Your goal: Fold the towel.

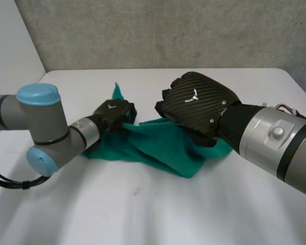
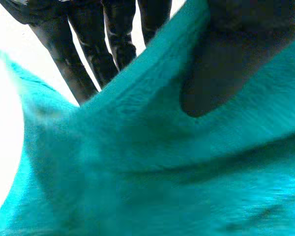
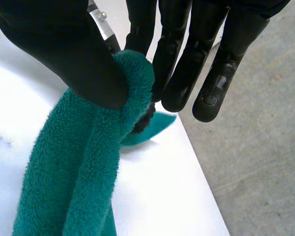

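Towel: The teal-green terry-cloth towel (image 1: 166,148) lies bunched near the middle of the white table (image 1: 143,219). It is strung between the two hands, its lower folds rest on the surface, and one pointed corner stands up just beyond the left robot hand (image 1: 115,115).
Left robot hand: It grips the towel's left end. Its wrist view shows the thumb pressed into the cloth, with the fingers on the far side of the fold.
Right robot hand: The right robot hand (image 1: 199,104) is closed on the towel's right end. Its thumb pinches a rolled ridge of cloth against the fingers, and the rest hangs down from the pinch toward the table.
Step in hand: Both ends look secured, but no neat fold is made yet and the cloth is rumpled rather than flat.
Next move: It likely calls for drawing the hands apart to pull the towel taut. The held edge could then be carried over to the opposite edge. Both pinches must stay firm and the hands level, or the thick pile may slip out.
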{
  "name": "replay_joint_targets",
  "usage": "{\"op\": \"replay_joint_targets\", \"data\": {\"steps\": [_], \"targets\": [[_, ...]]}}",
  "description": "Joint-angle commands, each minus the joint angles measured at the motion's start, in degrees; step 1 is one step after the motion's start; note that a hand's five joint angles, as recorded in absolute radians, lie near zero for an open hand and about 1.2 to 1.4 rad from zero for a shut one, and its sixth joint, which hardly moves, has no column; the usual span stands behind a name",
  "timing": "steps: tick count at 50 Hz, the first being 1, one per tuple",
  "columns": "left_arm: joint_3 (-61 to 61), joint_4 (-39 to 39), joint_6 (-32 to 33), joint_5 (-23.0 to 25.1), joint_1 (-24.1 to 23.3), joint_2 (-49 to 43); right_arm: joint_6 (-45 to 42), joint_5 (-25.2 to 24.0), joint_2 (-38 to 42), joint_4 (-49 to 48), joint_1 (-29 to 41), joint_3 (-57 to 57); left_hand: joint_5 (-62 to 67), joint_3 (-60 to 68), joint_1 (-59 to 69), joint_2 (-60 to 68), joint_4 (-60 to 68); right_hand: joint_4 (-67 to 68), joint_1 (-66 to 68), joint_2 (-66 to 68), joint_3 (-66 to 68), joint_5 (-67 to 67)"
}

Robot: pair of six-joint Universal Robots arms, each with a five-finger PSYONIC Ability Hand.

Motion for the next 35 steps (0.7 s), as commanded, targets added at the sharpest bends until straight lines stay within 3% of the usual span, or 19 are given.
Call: {"op": "replay_joint_targets", "data": {"steps": [1, 4, 6, 9, 11, 12, 14, 16, 17, 19, 21, 26, 31, 35], "targets": [[1.28, 2.41, 0.11, -9.52, 0.37, 1.54, 0.08, 0.81, 2.3, -0.4, -3.19, -0.63, 18.04, 17.71, 14.89, 16.86, 17.27, 12.03, 24.31, 13.32, 12.56, 14.01], [0.58, 4.79, 0.37, -11.1, 0.37, 4.0, 0.34, 2.13, 8.63, -1.1, -4.68, -3.44, 18.04, 17.71, 14.89, 16.86, 17.27, 12.03, 24.31, 13.32, 12.56, 14.01], [1.53, 6.62, 0.63, -11.1, 0.37, 5.57, 0.95, 6.24, 15.28, -2.32, -4.42, -9.3, 18.04, 17.71, 14.89, 16.86, 17.27, 12.03, 24.31, 13.32, 12.56, 14.01], [2.07, 7.07, 0.99, -11.1, 0.46, 5.85, 1.75, 9.07, 18.03, -3.47, -4.33, -13.37, 18.04, 17.71, 14.89, 16.86, 17.27, 12.03, 24.31, 13.32, 12.56, 14.01], [9.87, 8.13, 5.81, -12.07, 0.46, 6.99, 4.55, 15.8, 23.19, -8.19, -4.15, -24.56, 18.04, 17.71, 14.89, 16.86, 17.27, 12.03, 24.31, 13.32, 12.56, 14.01], [9.89, 8.13, 5.82, -12.07, 0.46, 6.99, 4.56, 15.84, 23.22, -8.22, -4.15, -24.62, 18.04, 17.71, 14.89, 16.86, 17.27, 12.03, 24.31, 13.32, 12.56, 14.01], [18.35, 8.65, 8.53, -13.72, 0.37, 8.73, 8.41, 21.7, 27.33, -14.78, -3.98, -37.39, 18.04, 17.71, 14.89, 16.86, 17.27, 12.03, 24.31, 13.32, 12.56, 14.01], [22.09, 9.44, 8.64, -15.31, 0.28, 10.15, 9.4, 22.87, 27.97, -16.48, -3.98, -40.44, 18.04, 17.71, 14.89, 16.86, 17.27, 12.03, 24.31, 13.32, 12.56, 14.01], [23.5, 10.05, 8.64, -16.19, 0.28, 11.02, 12.7, 25.48, 28.23, -22.66, -4.06, -48.01, 18.04, 17.71, 14.89, 16.86, 17.27, 12.03, 24.31, 13.32, 12.56, 14.01], [25.52, 11.71, 8.55, -17.59, 0.19, 12.77, 13.61, 25.59, 28.23, -24.2, -4.06, -48.52, 18.04, 17.71, 14.89, 16.86, 17.27, 12.03, 24.31, 13.32, 12.56, 14.01], [25.11, 14.97, 8.55, -18.75, 0.19, 16.81, 16.5, 25.77, 25.79, -28.59, -3.98, -46.79, 18.04, 17.71, 14.89, 16.86, 17.27, 12.03, 24.31, 13.32, 12.56, 14.01], [20.26, 15.86, 8.55, -18.66, 0.28, 20.44, 17.57, 25.16, 20.58, -29.14, -3.89, -39.83, 18.04, 17.71, 14.89, 16.86, 17.27, 12.03, 24.31, 13.32, 12.56, 14.01], [1.43, 15.95, 8.55, -16.65, 0.8, 24.3, 16.96, 18.15, 13.13, -28.53, -3.98, -15.91, 18.04, 17.71, 14.89, 16.86, 17.27, 12.03, 24.31, 13.32, 12.56, 14.01], [-8.55, 15.6, 8.9, -14.71, 0.98, 23.34, 16.34, 16.54, 12.58, -25.01, -4.06, -5.13, 18.04, 17.71, 14.89, 16.86, 17.27, 12.03, 24.31, 13.32, 12.56, 14.01]]}}
